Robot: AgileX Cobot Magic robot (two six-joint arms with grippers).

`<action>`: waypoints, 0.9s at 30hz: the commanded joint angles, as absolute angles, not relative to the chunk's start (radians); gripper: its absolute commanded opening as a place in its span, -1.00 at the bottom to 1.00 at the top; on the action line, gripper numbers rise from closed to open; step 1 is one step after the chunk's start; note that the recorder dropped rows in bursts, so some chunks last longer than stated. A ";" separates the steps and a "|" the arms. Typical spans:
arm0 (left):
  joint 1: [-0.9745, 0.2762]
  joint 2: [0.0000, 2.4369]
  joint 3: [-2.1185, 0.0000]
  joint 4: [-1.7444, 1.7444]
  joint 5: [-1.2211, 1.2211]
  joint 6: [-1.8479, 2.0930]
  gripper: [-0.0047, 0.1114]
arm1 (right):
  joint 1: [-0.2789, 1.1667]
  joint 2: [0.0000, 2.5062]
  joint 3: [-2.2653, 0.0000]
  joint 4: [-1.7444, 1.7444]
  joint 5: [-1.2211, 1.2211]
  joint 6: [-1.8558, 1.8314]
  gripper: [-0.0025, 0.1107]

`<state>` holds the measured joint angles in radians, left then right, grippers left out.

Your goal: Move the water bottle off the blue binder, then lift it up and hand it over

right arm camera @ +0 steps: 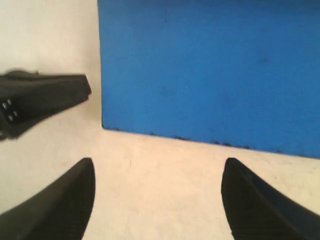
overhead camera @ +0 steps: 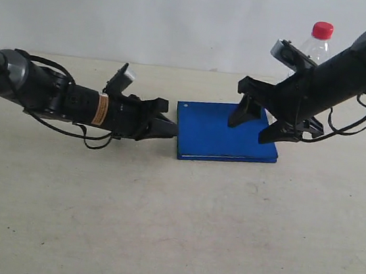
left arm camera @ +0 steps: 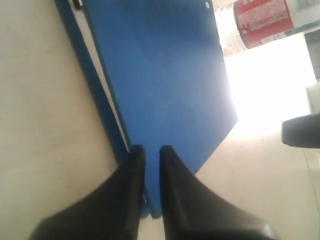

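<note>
L→R, exterior view.

- L gripper [overhead camera: 167, 127]: low over pale table [overhead camera: 159, 227], at binder's L edge. L wrist view: jaws drawn nearly together, thin slit only, binder edge lies beyond it. Reads as shut beside that edge, not clamped on it.
- Flat, rectangular, solid-blue binder [overhead camera: 217, 131]: lies flat on table, mid-scene. Nothing on top of it. Small silver rivet at one far corner.
- R gripper [overhead camera: 248, 130]: hangs over binder's R half w/ jaws wide apart and nothing between them. R wrist view shows table + blue cover below, plus L gripper at left.
- Small clear plastic bottle, red screw cap [overhead camera: 317, 48]: upright, behind R arm, past binder's far R corner. Base hidden. L wrist view puts its red label [left arm camera: 262, 20] beyond binder's edge, so prob. off the binder already.

Handling (judgement):
- Binder is stiff, thin, likely light. Cover is smooth, so it may slip in a pinch.
- Only hold available is an edge. Mid-edge is better than a corner, else it hangs + swings.
- If only the top cover is caught, it may flap open.
- Bottle: light, tippy if knocked by R arm. Fill level can't tell.
</note>
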<state>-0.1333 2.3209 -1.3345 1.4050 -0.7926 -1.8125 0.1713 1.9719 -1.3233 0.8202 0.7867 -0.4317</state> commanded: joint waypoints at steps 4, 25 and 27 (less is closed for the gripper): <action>-0.033 2.323 -1.340 1.567 -1.055 -1.896 -0.69 | 0.168 1.965 -1.328 0.681 0.796 -0.460 0.16; 0.086 2.323 -1.340 1.571 -1.221 -1.896 -0.69 | 0.168 1.965 -1.328 0.686 0.787 -0.451 0.16; 0.123 2.323 -1.340 1.546 -1.221 -1.896 -0.69 | 0.168 1.965 -1.328 0.686 0.787 -0.455 0.16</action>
<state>0.0937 2.3209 -1.3363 1.5700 -1.2055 -1.8907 0.1713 1.9719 -1.3233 0.6888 0.7855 -0.4448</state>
